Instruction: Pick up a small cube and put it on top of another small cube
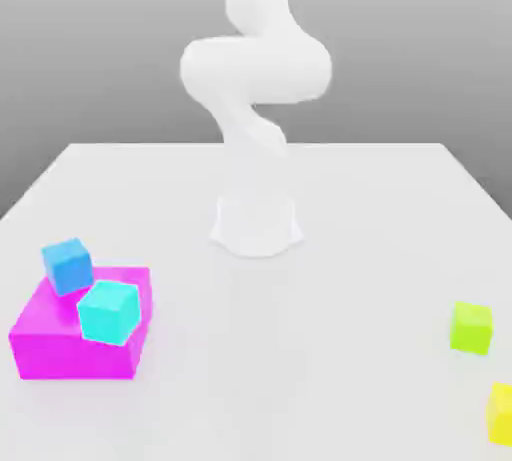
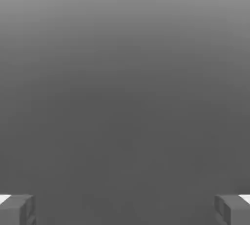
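Nearest on the exterior view's right, a yellow cube [image 1: 501, 415] is cut off by the frame edge, so its full outline cannot be read. Slightly farther back, the lime-green cube [image 1: 471, 328] is positioned upright on the white table [image 1: 300, 369], near the yellow cube but apart from it; its top and near face can be made out.

On the exterior view's left, a magenta block [image 1: 75, 357] is set on the table. Its near right portion is partly covered by a cyan cube [image 1: 110, 312], whose lower edge is seen across the upper edge of the block's near face; whether the block is touched there cannot be determined. Farther back, a blue cube [image 1: 68, 266] is seen tilted, and the far left corner of the block is hidden behind it. Contact between the blue and cyan cubes cannot be confirmed.

Farther off, around the middle of the far half, the base [image 1: 256, 229] of the arm [image 1: 257, 69] is mounted. Its white surfaces are almost merged with the pale table, and joint edges are hard to distinguish. The uppermost section is cut off by the frame.

In the hand view, the gripper [image 2: 125, 209] is spread wide, with both fingers partly cropped. The grey surface beyond them cannot be identified.
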